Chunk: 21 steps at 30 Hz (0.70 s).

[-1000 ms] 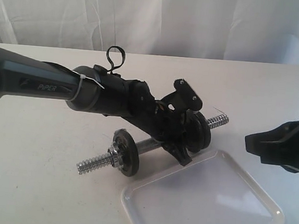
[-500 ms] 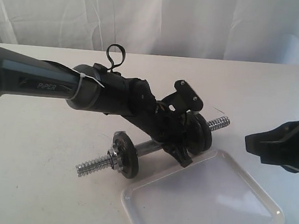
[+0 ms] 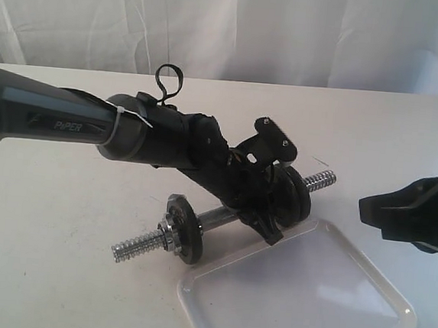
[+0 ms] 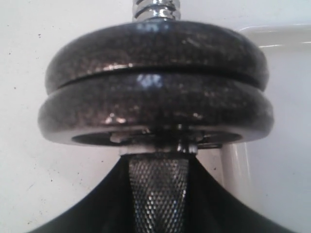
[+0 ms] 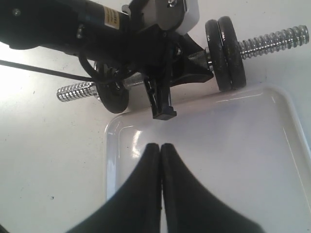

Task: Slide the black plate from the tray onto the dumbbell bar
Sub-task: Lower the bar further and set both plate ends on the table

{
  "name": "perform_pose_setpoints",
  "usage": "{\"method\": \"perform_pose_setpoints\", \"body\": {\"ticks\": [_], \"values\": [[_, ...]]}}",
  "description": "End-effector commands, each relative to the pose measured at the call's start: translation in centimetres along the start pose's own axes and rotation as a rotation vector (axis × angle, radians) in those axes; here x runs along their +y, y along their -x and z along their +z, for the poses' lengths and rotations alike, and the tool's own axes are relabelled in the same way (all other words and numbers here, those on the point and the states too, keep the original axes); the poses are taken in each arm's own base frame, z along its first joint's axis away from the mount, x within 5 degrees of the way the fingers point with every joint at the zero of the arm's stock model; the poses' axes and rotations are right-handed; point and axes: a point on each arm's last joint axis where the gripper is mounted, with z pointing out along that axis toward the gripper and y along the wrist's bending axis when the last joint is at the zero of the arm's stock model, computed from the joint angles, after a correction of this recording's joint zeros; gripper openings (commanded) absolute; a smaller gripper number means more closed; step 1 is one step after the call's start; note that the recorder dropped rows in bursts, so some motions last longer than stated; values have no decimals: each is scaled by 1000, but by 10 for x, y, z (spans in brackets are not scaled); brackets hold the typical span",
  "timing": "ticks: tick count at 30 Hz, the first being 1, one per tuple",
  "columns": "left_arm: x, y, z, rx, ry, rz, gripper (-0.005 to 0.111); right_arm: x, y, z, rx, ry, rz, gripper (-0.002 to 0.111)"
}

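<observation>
The dumbbell bar lies slanted on the table just behind the tray, which holds nothing. Two black plates sit side by side on the bar near its far threaded end, and a third black plate sits near the other end. My left gripper is shut on the bar's knurled middle, right against the nearer of the two plates. Over the tray's bare floor, my right gripper is shut on nothing.
A white table runs back to a white curtain. The left arm spans the left half of the scene above the table. The right arm's black head hangs at the right edge above the tray's far corner.
The bar's near end, with its single plate, has dropped slightly. Both arms stay almost where they were.
</observation>
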Motion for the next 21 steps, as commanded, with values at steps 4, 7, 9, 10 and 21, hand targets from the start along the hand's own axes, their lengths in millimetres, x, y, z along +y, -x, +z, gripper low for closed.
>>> {"method": "perform_pose_setpoints", "body": {"ticks": [4,7,9,10,21], "values": [[-2,25,-20,-92,10,-38,32,-1,-1,-1,-1,-4,6,0],[-3,24,-20,-83,1,-38,32,-1,-1,-1,-1,-4,6,0],[-3,24,-20,-79,-3,-38,34,-1,-1,-1,-1,-4,6,0],[-3,24,-20,-79,-3,-38,37,-1,-1,-1,-1,-4,6,0],[-4,23,-20,-74,-10,-88,56,-1,-1,-1,-1,-4,6,0]]}}
